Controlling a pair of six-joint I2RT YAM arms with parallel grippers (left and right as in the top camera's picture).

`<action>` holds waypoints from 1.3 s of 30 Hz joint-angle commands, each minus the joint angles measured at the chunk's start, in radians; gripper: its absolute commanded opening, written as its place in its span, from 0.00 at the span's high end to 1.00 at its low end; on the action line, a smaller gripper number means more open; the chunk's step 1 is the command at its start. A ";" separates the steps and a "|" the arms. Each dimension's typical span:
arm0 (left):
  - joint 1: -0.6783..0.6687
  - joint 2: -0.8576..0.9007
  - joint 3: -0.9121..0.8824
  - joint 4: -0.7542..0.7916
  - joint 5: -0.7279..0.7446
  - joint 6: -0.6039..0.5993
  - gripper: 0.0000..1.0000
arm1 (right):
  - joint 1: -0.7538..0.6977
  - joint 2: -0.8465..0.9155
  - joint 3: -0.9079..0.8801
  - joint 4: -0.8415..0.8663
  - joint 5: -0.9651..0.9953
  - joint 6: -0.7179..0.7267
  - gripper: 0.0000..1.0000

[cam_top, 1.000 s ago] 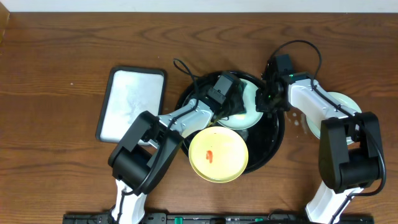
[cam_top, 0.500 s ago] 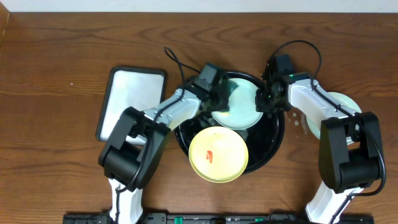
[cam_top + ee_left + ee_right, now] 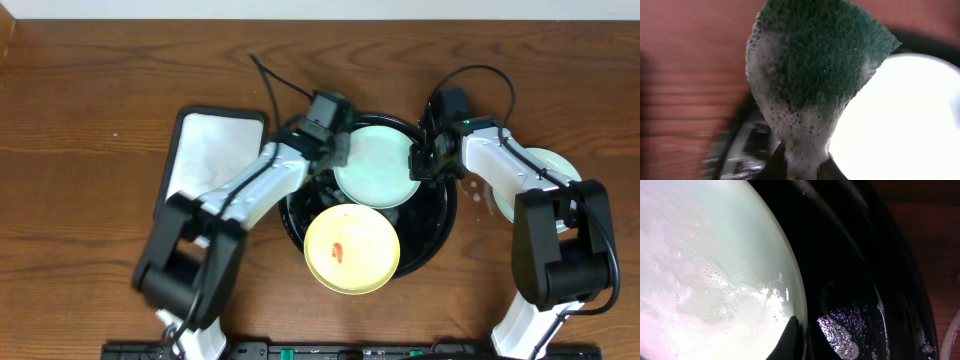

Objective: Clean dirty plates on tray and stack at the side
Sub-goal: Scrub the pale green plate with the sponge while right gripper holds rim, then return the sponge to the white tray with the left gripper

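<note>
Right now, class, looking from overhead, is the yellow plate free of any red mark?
No, the yellow plate shows a small red smear just left of its centre.

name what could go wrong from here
The right gripper pinches only the soapy rim of the pale mint-green round plate; a push from the left gripper's foamy green sponge could slip it. The pale yellow round plate overhangs the round black tray's front rim and might get nudged off.

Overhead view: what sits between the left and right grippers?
The green plate in the tray, seen overhead: left gripper holds a sponge at its left edge, right gripper pinches its right rim.
</note>
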 commanded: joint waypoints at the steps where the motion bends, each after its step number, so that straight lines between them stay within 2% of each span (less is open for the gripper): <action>1: 0.012 -0.113 -0.007 -0.043 -0.087 0.031 0.92 | -0.002 0.023 -0.009 -0.018 0.053 -0.007 0.99; 7: 0.068 -0.283 -0.007 -0.301 -0.087 -0.033 0.92 | -0.003 0.017 0.001 -0.017 0.069 -0.015 0.99; 11: 0.179 -0.351 -0.008 -0.505 -0.087 -0.038 0.92 | 0.001 -0.028 0.032 -0.035 0.090 -0.027 0.99; 14: 0.282 -0.353 -0.024 -0.590 -0.087 -0.037 0.92 | 0.019 -0.092 0.043 -0.040 0.171 -0.040 0.99; 18: 0.411 -0.350 -0.093 -0.586 -0.080 -0.037 0.92 | 0.073 -0.200 0.042 -0.067 0.294 -0.061 0.99; 23: 0.515 -0.349 -0.202 -0.500 -0.074 -0.036 0.91 | 0.167 -0.313 0.042 -0.085 0.484 -0.083 0.99; 29: 0.572 -0.348 -0.249 -0.466 -0.037 -0.037 0.83 | 0.315 -0.410 0.042 -0.078 0.795 -0.106 0.99; 30: 0.573 -0.348 -0.249 -0.464 -0.038 -0.037 0.75 | 0.340 -0.420 0.042 -0.076 0.836 -0.120 0.99; 32: 0.574 -0.348 -0.249 -0.460 -0.038 -0.037 0.68 | 0.391 -0.439 0.042 -0.072 0.915 -0.150 0.99; 35: 0.574 -0.348 -0.249 -0.460 -0.038 -0.037 0.49 | 0.458 -0.453 0.042 -0.072 1.026 -0.178 0.99; 39: 0.574 -0.348 -0.249 -0.460 -0.038 -0.037 0.34 | 0.540 -0.454 0.042 -0.074 1.144 -0.219 0.99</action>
